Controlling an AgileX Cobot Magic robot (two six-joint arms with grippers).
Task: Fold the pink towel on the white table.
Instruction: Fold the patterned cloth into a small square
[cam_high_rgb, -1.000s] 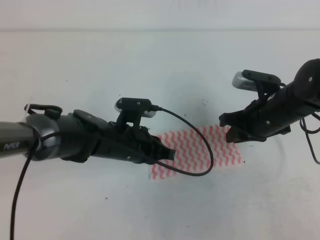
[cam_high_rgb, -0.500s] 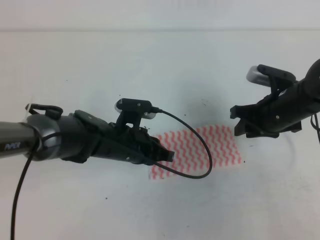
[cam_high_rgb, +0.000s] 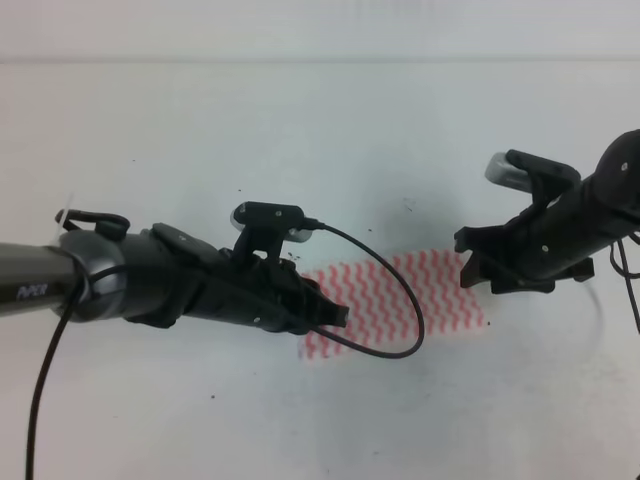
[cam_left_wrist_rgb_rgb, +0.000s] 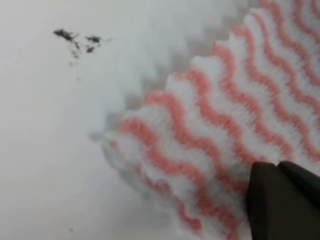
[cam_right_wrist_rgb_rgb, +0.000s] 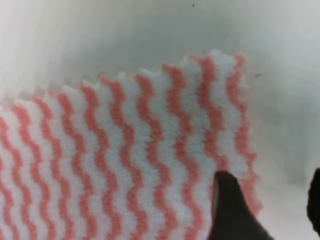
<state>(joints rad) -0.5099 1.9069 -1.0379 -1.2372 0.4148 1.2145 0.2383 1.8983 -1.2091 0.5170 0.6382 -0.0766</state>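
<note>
— White counter (cam_high_rgb: 320, 120) all round; where's the pink towel (cam_high_rgb: 400, 300)?
— Flat near the middle, between both arms.
— Left end effector (cam_high_rgb: 340, 312)?
— At the towel's left edge, fingers together; whether cloth is pinched, I cannot tell.
— Right end effector (cam_high_rgb: 478, 268)?
— Over the right edge, fingers apart, gripping nothing

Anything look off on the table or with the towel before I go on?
Nothing serious. The pink towel lies flat on the white table, its left corner layered and slightly rumpled. A few small dark specks mark the surface nearby.
</note>
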